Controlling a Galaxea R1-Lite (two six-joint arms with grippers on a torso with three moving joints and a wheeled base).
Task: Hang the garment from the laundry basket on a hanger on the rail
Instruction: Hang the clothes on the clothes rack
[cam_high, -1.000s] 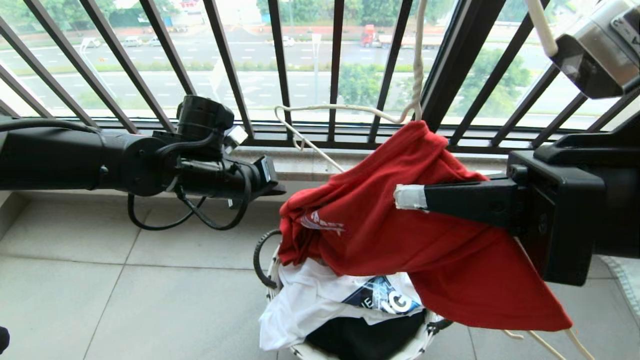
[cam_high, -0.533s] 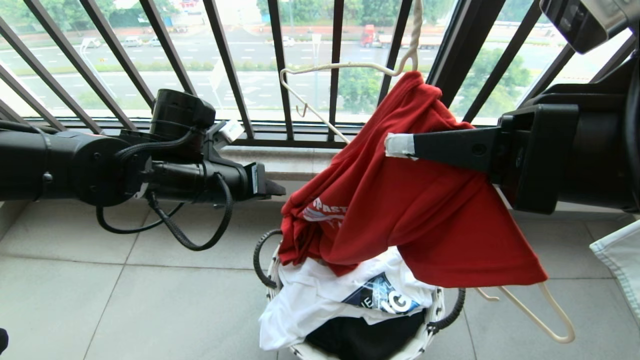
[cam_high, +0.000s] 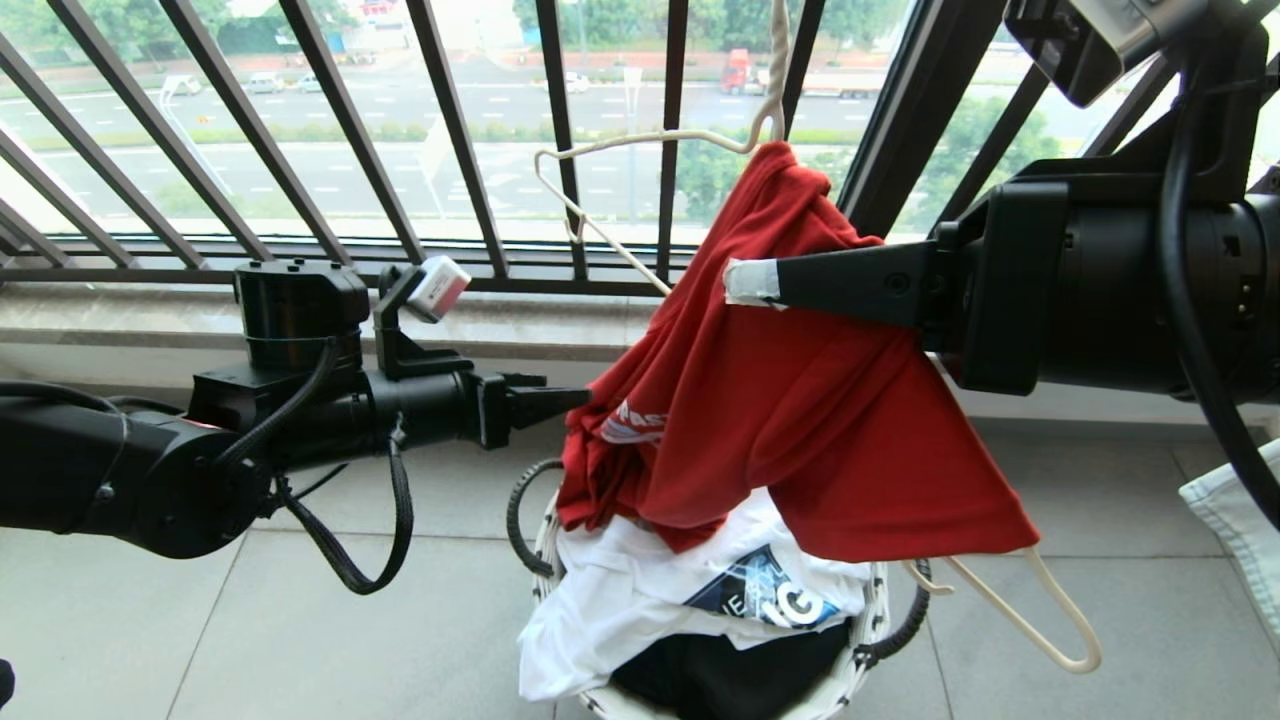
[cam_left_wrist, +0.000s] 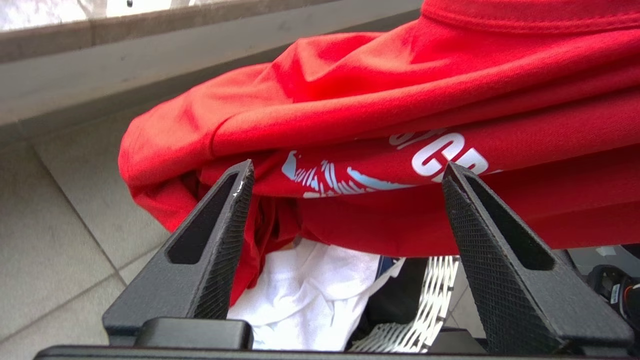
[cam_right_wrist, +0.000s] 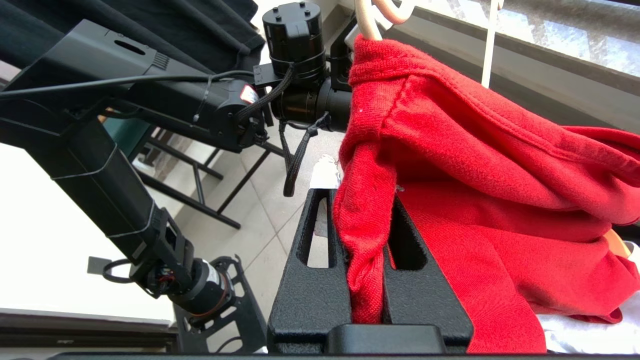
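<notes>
Above the laundry basket (cam_high: 560, 560), red T-shirt (cam_high: 800, 430) hanging half on the cream wire hanger (cam_high: 640, 150), mostly lifted out, bottom edge bunched over the rim. Right tool (cam_high: 745, 283) pressed together, pinching a fold of red cloth. Left tool (cam_left_wrist: 345, 175) spread wide, empty, just beside the chest print. Left to do: pull the shirt straight on the hanger, then hook it on the rail, not in view. Readable: white letters "SCO" or so on red; "IG" on the white T-shirt (cam_high: 640, 610).
</notes>
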